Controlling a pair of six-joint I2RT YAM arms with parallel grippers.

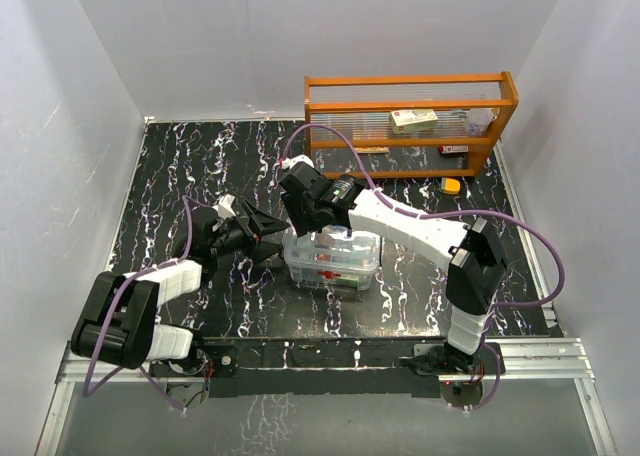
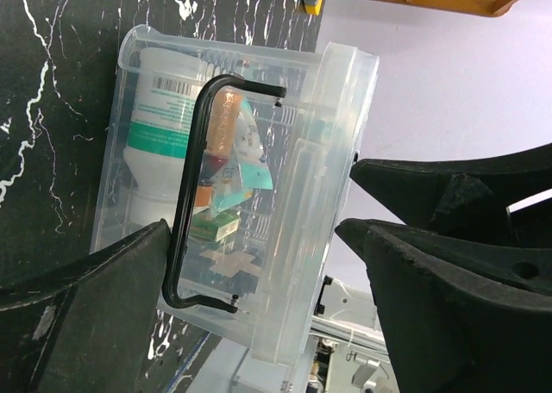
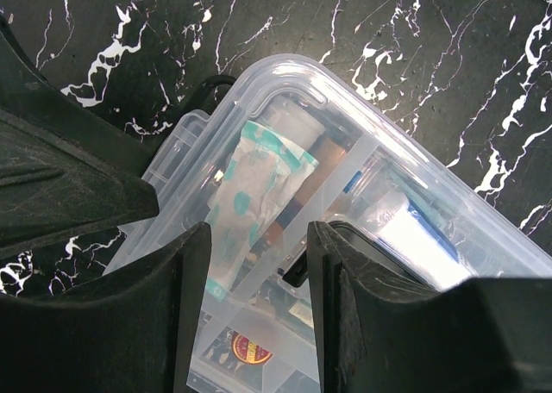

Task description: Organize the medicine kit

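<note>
While the left gripper stands wide open with the medicine kit just ahead between its fingers, the right gripper, also spread, should press the lid directly beneath it squarely, not at a tilt.

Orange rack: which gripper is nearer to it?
Right. The right gripper hangs over the far-left corner of the medicine kit, in front of the orange rack. The left gripper lies closer to the arm bases, beside the kit's left end.
</note>
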